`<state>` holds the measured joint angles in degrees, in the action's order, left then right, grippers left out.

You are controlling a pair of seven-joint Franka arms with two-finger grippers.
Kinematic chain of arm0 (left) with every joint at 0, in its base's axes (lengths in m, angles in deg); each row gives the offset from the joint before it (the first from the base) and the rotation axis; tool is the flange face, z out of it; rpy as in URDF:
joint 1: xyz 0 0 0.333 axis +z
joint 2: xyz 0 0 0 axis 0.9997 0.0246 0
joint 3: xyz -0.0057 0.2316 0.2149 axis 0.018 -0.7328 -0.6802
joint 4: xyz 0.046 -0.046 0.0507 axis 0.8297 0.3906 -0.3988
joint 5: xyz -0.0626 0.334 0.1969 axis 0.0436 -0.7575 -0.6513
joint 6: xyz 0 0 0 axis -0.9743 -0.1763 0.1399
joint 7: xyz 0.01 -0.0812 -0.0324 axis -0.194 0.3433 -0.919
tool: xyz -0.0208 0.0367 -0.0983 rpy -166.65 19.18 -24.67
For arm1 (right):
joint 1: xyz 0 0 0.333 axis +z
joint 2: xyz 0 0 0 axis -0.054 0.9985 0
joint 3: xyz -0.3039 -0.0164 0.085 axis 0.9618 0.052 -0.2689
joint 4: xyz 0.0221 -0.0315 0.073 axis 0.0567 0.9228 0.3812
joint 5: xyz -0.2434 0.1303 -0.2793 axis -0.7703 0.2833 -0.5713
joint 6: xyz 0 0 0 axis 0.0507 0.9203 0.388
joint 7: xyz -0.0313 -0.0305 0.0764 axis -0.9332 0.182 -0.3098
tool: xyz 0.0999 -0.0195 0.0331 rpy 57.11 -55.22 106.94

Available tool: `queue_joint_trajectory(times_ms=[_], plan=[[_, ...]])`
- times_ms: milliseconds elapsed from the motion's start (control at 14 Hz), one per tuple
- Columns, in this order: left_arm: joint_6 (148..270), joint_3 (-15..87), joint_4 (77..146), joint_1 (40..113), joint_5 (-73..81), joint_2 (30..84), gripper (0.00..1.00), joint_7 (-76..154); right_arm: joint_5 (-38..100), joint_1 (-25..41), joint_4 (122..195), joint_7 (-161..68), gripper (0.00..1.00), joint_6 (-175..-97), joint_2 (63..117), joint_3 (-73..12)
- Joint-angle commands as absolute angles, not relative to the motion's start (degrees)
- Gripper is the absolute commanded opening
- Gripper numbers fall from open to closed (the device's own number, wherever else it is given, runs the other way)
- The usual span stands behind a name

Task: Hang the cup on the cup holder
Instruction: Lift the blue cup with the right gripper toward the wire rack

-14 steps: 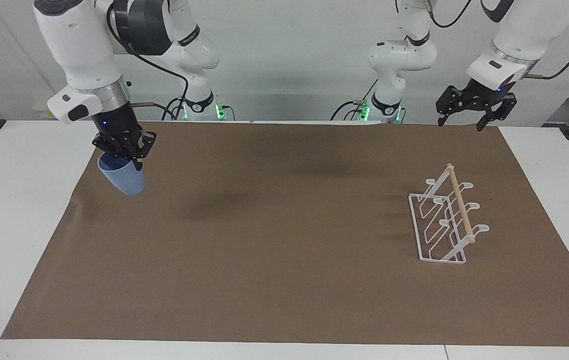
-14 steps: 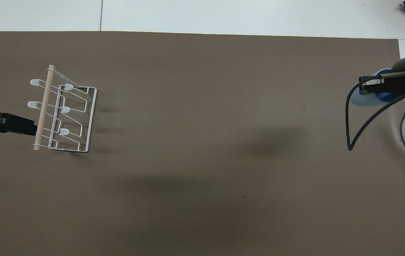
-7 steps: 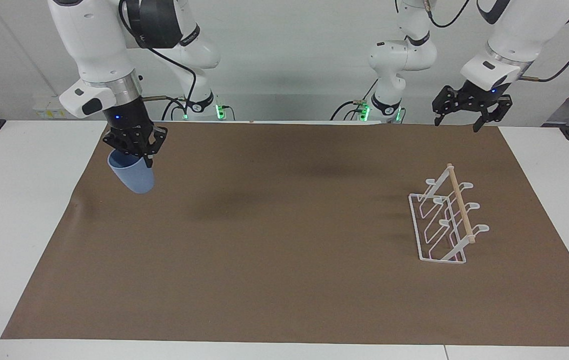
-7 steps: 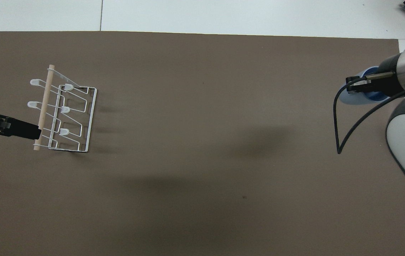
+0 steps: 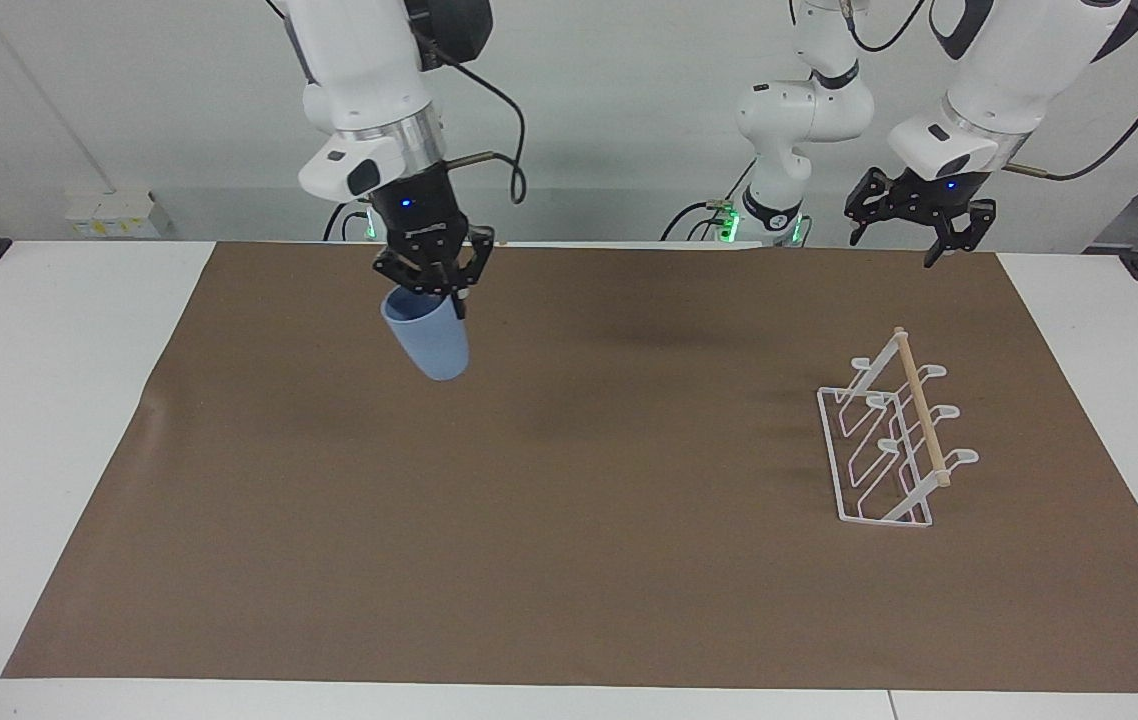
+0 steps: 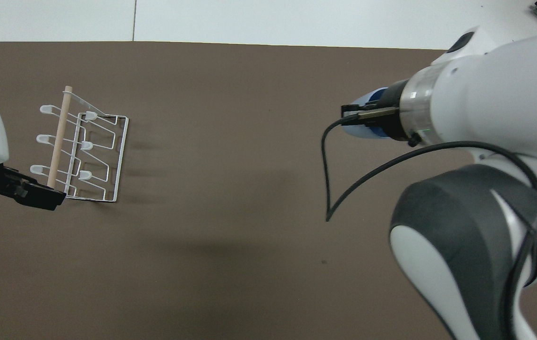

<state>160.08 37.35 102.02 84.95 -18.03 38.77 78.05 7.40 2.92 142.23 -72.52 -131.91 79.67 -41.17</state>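
Note:
My right gripper (image 5: 434, 290) is shut on the rim of the light-blue cup (image 5: 426, 343), which hangs tilted in the air over the brown mat. In the overhead view the right gripper (image 6: 360, 118) and its wrist hide most of the cup (image 6: 366, 97). The white wire cup holder (image 5: 886, 443) with its wooden dowel stands on the mat toward the left arm's end of the table; its prongs carry nothing (image 6: 84, 150). My left gripper (image 5: 912, 235) hangs open and empty, high over the mat, beside the cup holder in the overhead view (image 6: 37, 196).
The brown mat (image 5: 569, 560) covers most of the white table (image 5: 39, 400). The right arm's cable (image 6: 339, 189) loops below its wrist. The robot bases stand at the table's edge.
The right arm has carried the cup from its own end of the table toward the middle. The left gripper has drifted slightly toward the middle and stays open.

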Motion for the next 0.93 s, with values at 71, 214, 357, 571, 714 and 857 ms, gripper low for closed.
queue_joint_trajectory(times_ms=[71, 214, 357, 571, 714, 857], plan=[[168.6, 36.8, 107.1, 82.6, -13.2, 36.4, 1.00, 91.4, 14.0, 13.0, 143.1, -86.7, 0.00, -145.6, 81.2, -41.0], [170.5, 36.8, 109.6, 80.1, -10.2, 35.1, 1.00, 94.3, 19.7, 18.2, 143.1, -97.4, 0.00, -157.1, 83.4, -41.0], [173.5, 36.8, 111.3, 76.1, -9.8, 34.2, 1.00, 97.2, 24.5, 21.6, 143.1, -104.7, 0.00, -164.8, 84.4, -41.0], [173.2, 36.7, 111.4, 75.2, -5.8, 34.1, 1.00, 108.4, 28.5, 24.1, 143.4, -108.7, 0.00, -167.5, 84.3, -41.0], [172.5, 36.7, 111.4, 75.8, -5.5, 34.0, 1.00, 117.8, 28.5, 24.1, 144.5, -108.6, 0.00, -167.0, 83.9, -41.0], [171.4, 36.0, 111.3, 75.9, -5.5, 34.0, 1.00, 123.9, 28.5, 24.1, 144.5, -108.6, 0.00, -166.9, 83.9, -41.1]])
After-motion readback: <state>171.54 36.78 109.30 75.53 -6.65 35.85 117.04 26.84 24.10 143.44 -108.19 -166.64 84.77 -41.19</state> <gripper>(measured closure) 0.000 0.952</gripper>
